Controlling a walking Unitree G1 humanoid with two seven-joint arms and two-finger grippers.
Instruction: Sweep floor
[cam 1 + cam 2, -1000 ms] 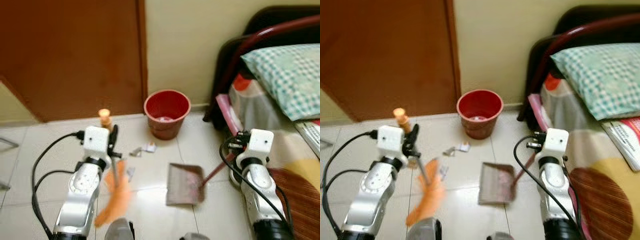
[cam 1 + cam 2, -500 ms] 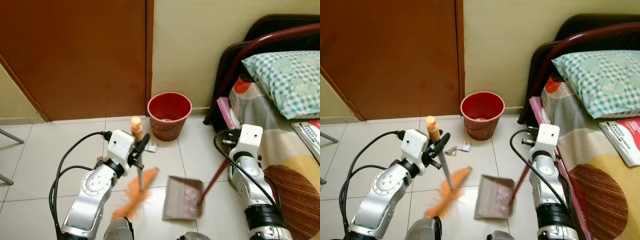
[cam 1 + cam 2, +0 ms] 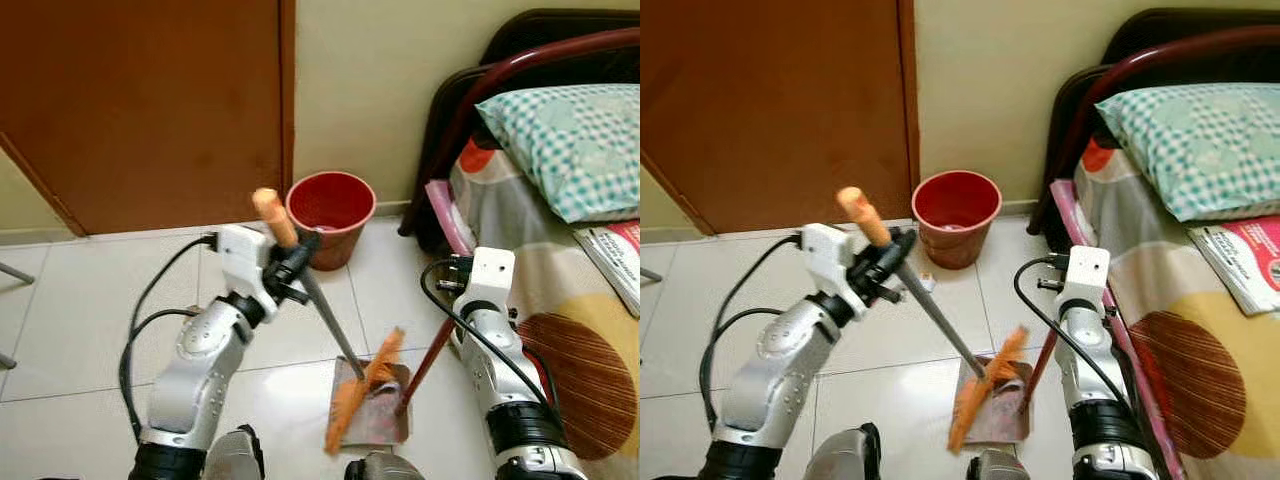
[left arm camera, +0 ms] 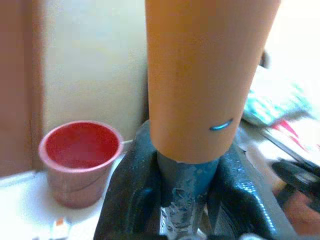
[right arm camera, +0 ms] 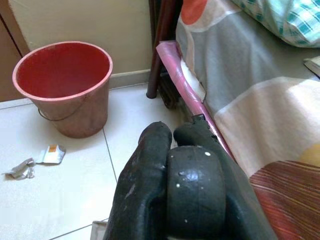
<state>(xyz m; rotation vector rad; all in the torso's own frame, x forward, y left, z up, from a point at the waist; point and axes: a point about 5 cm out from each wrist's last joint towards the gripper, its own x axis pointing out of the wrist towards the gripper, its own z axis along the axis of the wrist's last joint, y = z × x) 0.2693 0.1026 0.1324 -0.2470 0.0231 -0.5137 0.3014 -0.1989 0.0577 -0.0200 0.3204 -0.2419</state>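
- Two tools are in play: the left hand (image 3: 890, 262) is clamped on the metal shaft of the broom (image 3: 940, 325) just below its orange grip, and the right hand (image 3: 455, 312) holds the dark red handle of the dustpan (image 3: 375, 405).
- Whether the right hand's fingers are fully closed on that handle cannot be told from the right wrist view, where they look pressed together.
- The broom slants down from the left hand so that its orange bristles (image 3: 358, 398) rest on the pan's tray, which suggests the stroke is carrying debris onto it.
- The dustpan sits flat on the tiled floor (image 3: 90, 310) in front of the robot, its handle rising toward the right arm, probably to brace the pan against the push of the bristles.
- The red bucket (image 3: 330, 215) stands against the wall beside the brown door (image 3: 150, 100), likely the place where the pan will be emptied.
- A few scraps of paper (image 5: 37, 160) lie on the tiles near the bucket's base, so the sweeping does not look finished.
- The bed (image 3: 1200, 300), with its checked pillow (image 3: 1200, 130), runs close along the right arm, leaving that side little room.
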